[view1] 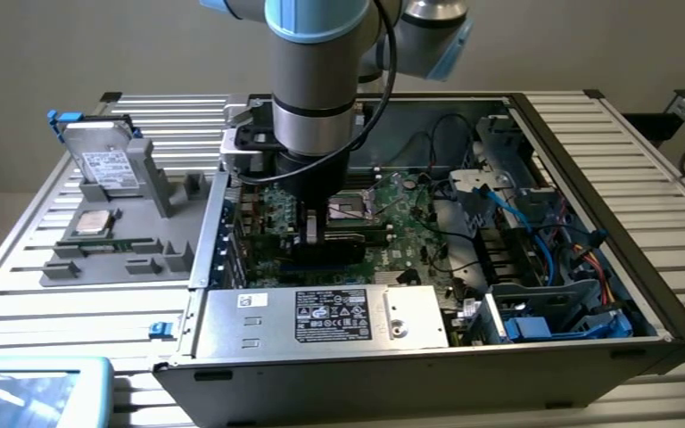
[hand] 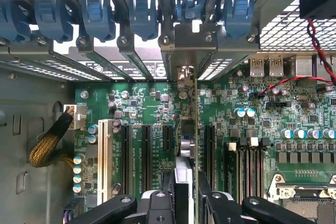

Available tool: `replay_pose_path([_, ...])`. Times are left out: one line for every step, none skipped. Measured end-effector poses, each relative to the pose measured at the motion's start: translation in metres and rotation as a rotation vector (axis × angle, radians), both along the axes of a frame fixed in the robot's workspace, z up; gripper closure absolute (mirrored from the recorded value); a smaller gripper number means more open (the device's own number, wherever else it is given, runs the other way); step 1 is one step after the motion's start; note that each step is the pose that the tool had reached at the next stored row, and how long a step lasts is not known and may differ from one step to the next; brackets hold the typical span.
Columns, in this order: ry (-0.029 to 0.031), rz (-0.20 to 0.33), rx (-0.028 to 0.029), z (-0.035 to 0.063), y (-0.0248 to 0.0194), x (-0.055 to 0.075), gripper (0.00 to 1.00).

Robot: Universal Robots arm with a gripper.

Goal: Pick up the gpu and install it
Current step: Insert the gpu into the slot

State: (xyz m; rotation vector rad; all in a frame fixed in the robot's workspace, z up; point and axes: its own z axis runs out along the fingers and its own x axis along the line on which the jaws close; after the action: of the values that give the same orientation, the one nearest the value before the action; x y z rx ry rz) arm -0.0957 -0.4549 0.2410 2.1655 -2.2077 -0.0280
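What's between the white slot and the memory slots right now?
In the wrist view, between the white slot and the memory slots: black expansion slots and the gpu, edge-on in the gripper.

- The open grey computer case [view1: 664, 312] is matt sheet metal.
- The green motherboard [hand: 152, 108] is a glossy circuit board.
- The blue slot clips [hand: 142, 17] are smooth plastic.
- The slatted table [view1: 640, 143] is dull ribbed metal.
- The grey parts tray [view1: 117, 259] is matt plastic.
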Motion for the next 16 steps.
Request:
replay_pose_path([0.0, 0.0, -0.0001, 0.0, 0.0, 0.0, 0.72])
replay_pose_path([0.0001, 0.0, -0.0002, 0.0, 0.0, -0.0001, 0.72])
replay_pose_path([0.0001, 0.0, -0.0001, -0.0001, -0.0001, -0.0001, 0.72])
replay_pose_path([0.0001, 0.0, -0.0002, -0.0002, -0.0001, -0.0002, 0.72])
replay_pose_path([0.0, 0.0, -0.0001, -0.0002, 0.0, -0.0002, 0.72])
replay_pose_path([0.0, 0.0, -0.0001, -0.0002, -0.0001, -0.0002, 0.72])
replay_pose_path([0.0001, 0.0, -0.0001, -0.0003, -0.0001, -0.0002, 0.72])
replay_pose_path([0.0001, 0.0, -0.0001, -0.0003, -0.0001, -0.0002, 0.72])
replay_pose_path([0.0001, 0.0, -0.0001, -0.0004, -0.0001, -0.0002, 0.72])
replay_pose_path([0.0001, 0.0, -0.0002, -0.0005, -0.0001, -0.0002, 0.72])
replay_pose_path([0.0001, 0.0, -0.0002, -0.0006, -0.0001, -0.0002, 0.72])
replay_pose_path([0.0, 0.0, -0.0001, -0.0008, -0.0001, -0.0003, 0.72])
replay_pose_path([0.0, 0.0, -0.0001, -0.0009, -0.0001, -0.0003, 0.72])
replay_pose_path([0.0, 0.0, -0.0001, -0.001, -0.0001, -0.0003, 0.72])
replay_pose_path([0.0001, 0.0, -0.0001, -0.001, -0.0001, -0.0004, 0.72])
replay_pose_path([0.0001, 0.0, -0.0001, -0.001, -0.0001, -0.0003, 0.72])
